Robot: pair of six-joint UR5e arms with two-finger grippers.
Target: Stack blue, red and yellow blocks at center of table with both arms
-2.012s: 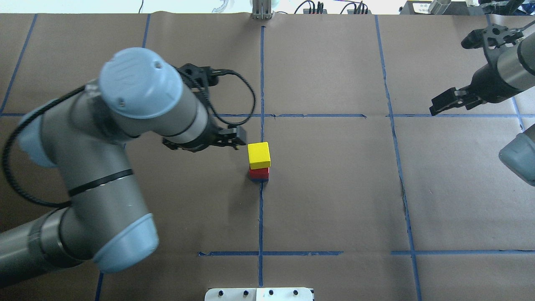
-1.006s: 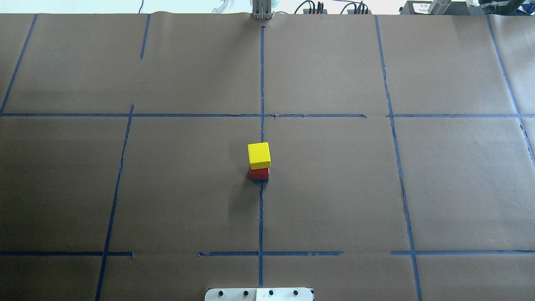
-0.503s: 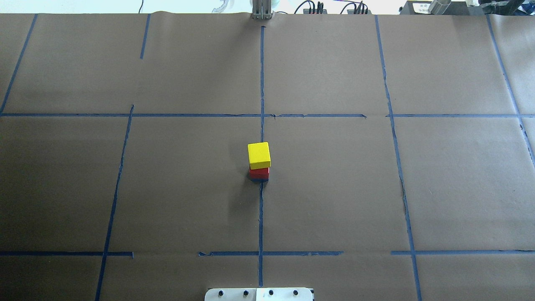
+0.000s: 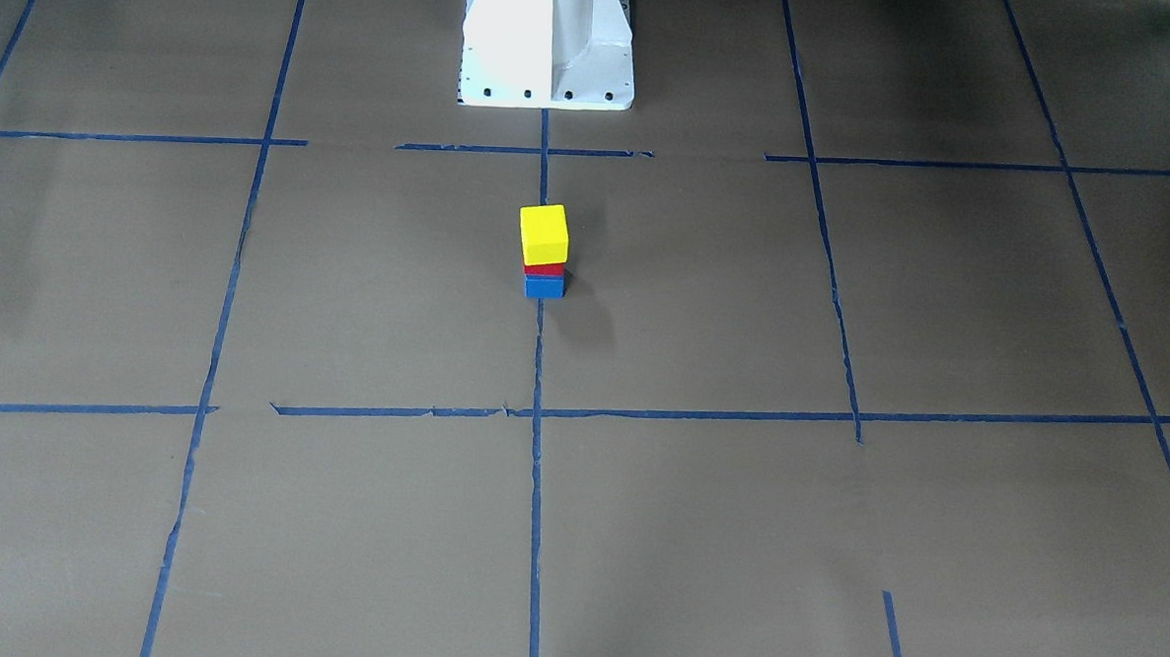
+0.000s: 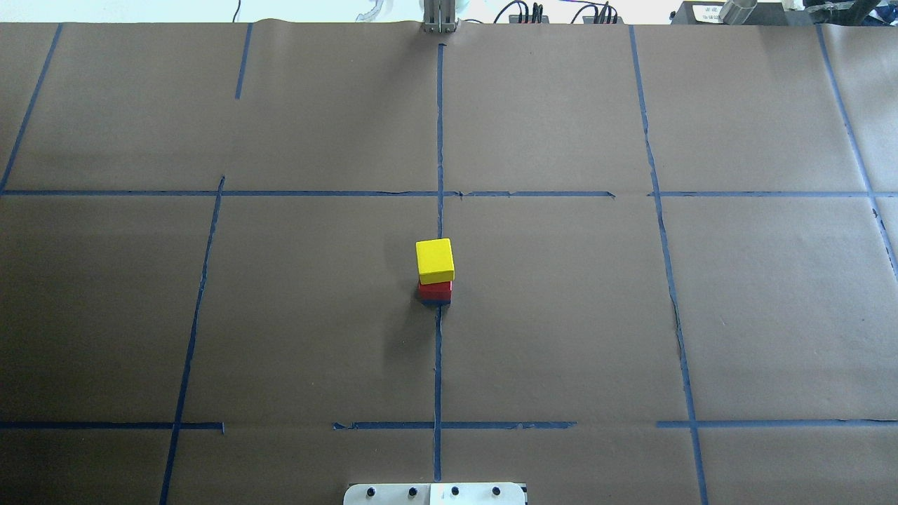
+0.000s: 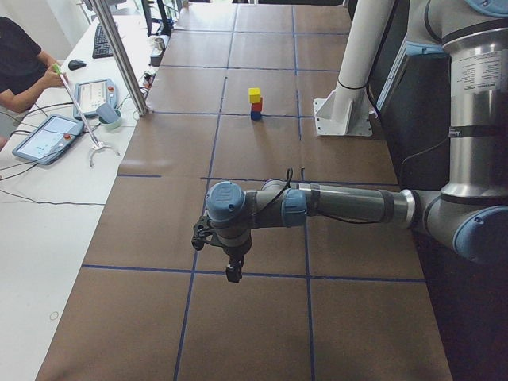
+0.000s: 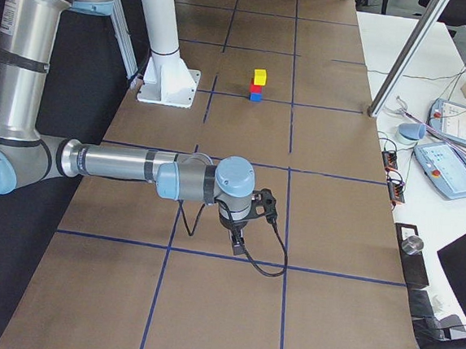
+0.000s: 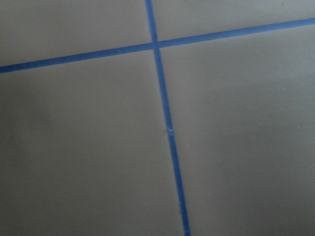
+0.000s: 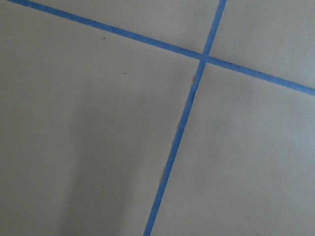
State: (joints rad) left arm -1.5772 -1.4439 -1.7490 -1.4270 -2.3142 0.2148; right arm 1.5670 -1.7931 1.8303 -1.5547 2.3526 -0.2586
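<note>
A yellow block [image 5: 434,259] sits on a red block [image 5: 435,288], which sits on a blue block [image 5: 435,301], at the table's center on the middle tape line. The stack also shows in the front view: yellow [image 4: 544,233], red [image 4: 544,268], blue [image 4: 544,286]. Both arms are out of the overhead and front views. My left gripper [image 6: 233,274] hangs over the table's left end, far from the stack. My right gripper [image 7: 236,244] hangs over the right end. I cannot tell whether either is open or shut. The wrist views show only paper and tape.
Brown paper with a blue tape grid covers the table. The white robot base [image 4: 548,41] stands behind the stack. A metal post [image 6: 123,59], tablets and an operator [image 6: 20,67] are beside the table in the left view.
Two seconds ago the left gripper was just left of the stack and the right gripper at the far right; both have since left the overhead view. The stack has not moved.
</note>
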